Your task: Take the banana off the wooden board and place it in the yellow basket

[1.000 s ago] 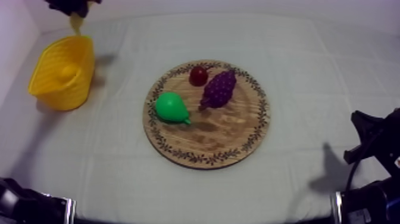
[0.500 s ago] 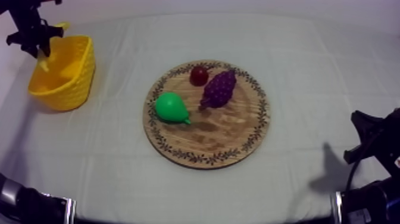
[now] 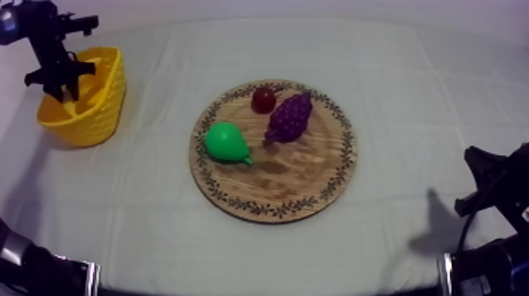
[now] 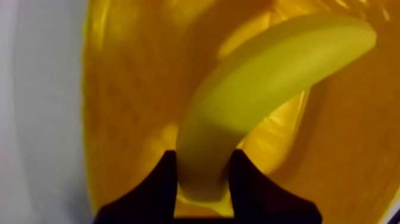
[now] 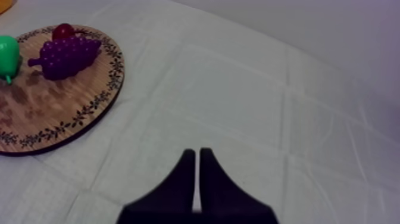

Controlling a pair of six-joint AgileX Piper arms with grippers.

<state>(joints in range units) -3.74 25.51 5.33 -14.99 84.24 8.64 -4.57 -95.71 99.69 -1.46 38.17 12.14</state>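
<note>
My left gripper (image 3: 58, 81) reaches down into the yellow basket (image 3: 101, 110) at the table's far left. In the left wrist view the left gripper (image 4: 203, 159) is shut on one end of the yellow banana (image 4: 268, 77), which hangs inside the basket (image 4: 131, 89) close to its floor. The round wooden board (image 3: 291, 185) lies mid-table with a green pear (image 3: 227, 142), purple grapes (image 3: 290, 116) and a small red fruit (image 3: 263, 100) on it. My right gripper (image 5: 197, 154) is shut on nothing, low over the cloth to the right of the board (image 5: 59, 101).
Bare cloth lies between the basket and the board and all around the board. My right arm (image 3: 492, 189) rests at the table's near right edge. A wall runs close behind the basket.
My left gripper came from behind the basket and went down into it, carrying the banana. The right arm and the fruit on the board have stayed still.
</note>
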